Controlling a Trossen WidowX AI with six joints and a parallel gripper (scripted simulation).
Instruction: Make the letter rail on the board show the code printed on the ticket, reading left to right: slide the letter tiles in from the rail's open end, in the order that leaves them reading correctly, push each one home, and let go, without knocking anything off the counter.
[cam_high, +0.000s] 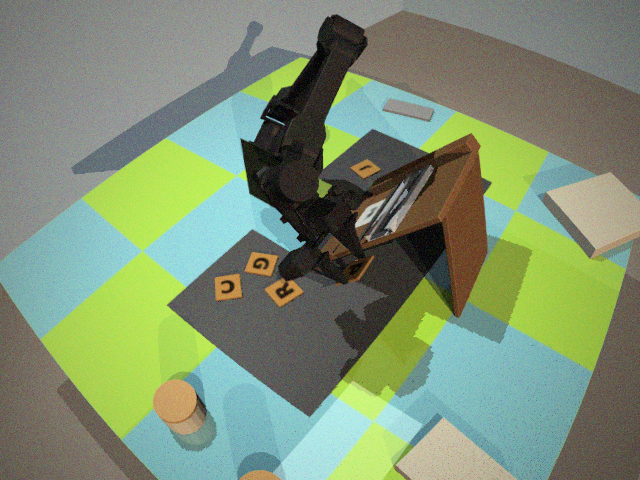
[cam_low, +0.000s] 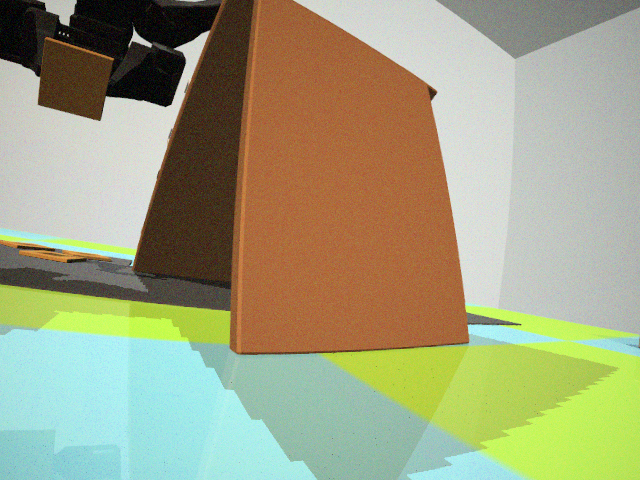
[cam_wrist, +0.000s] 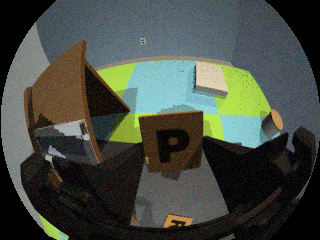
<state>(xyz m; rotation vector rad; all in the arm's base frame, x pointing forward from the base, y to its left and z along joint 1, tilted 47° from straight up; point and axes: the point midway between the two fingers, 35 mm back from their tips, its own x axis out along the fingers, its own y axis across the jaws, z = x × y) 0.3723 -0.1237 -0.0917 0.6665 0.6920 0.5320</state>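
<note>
My gripper (cam_high: 353, 266) (cam_low: 77, 74) (cam_wrist: 173, 144) is shut on the P tile (cam_high: 360, 269) (cam_low: 74, 82) (cam_wrist: 189, 130), held by its sides above the dark mat, in front of the board's lower left end. The sloped wooden board (cam_high: 449, 180) (cam_low: 351, 180) (cam_wrist: 60, 95) carries shiny rail strips (cam_high: 405, 204) (cam_wrist: 65, 142). They show something light and dark, partly hidden by the gripper and too unclear to make out. Tiles C (cam_high: 227, 287), G (cam_high: 261, 263) and R (cam_high: 283, 291) lie flat on the mat. Another tile (cam_high: 365, 168), I or J, lies behind the board.
The dark mat (cam_high: 305, 361) lies on the green and blue checked counter. Orange-topped cylinders (cam_high: 175, 400) (cam_high: 259, 475) stand at the front. Cream blocks (cam_high: 594, 209) (cam_high: 454, 454) lie right and front right. A thin grey block (cam_high: 408, 109) lies at the back.
</note>
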